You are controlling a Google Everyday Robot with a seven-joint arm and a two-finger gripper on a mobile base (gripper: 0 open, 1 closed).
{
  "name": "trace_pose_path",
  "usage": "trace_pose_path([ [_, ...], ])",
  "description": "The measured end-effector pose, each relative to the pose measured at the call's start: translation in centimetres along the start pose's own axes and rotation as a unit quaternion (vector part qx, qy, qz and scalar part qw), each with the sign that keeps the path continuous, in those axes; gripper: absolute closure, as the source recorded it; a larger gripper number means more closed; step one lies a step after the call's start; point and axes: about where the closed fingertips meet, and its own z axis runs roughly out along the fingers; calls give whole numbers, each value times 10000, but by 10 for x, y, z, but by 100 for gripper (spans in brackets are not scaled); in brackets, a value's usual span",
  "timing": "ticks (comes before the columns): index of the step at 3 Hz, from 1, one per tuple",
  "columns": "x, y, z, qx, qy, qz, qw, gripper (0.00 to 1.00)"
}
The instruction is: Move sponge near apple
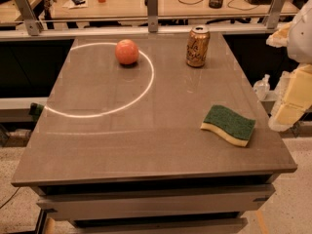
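Observation:
The sponge (228, 125), dark green on top with a pale yellow foam layer, lies flat on the table's right side near the front. The reddish-orange apple (126, 51) sits at the far left-centre of the table, inside a bright ring of light. My gripper (286, 69) hangs at the right edge of the view, just beyond the table's right edge, to the right of the sponge and above it. Its pale yellow pads (294, 99) stand apart, open and holding nothing. The sponge and the apple are far apart.
A gold-brown drink can (197, 46) stands upright at the far right-centre of the grey table (146, 140). A metal rail (152, 13) with posts runs behind the table. A plastic bottle (262, 87) sits below the table's right edge.

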Motion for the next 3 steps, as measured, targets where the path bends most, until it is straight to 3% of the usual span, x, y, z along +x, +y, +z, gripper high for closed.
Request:
trace_pose_path([
  [2, 2, -4, 4, 26, 26, 106, 9999, 0],
  [3, 10, -7, 15, 175, -187, 554, 9981, 0],
])
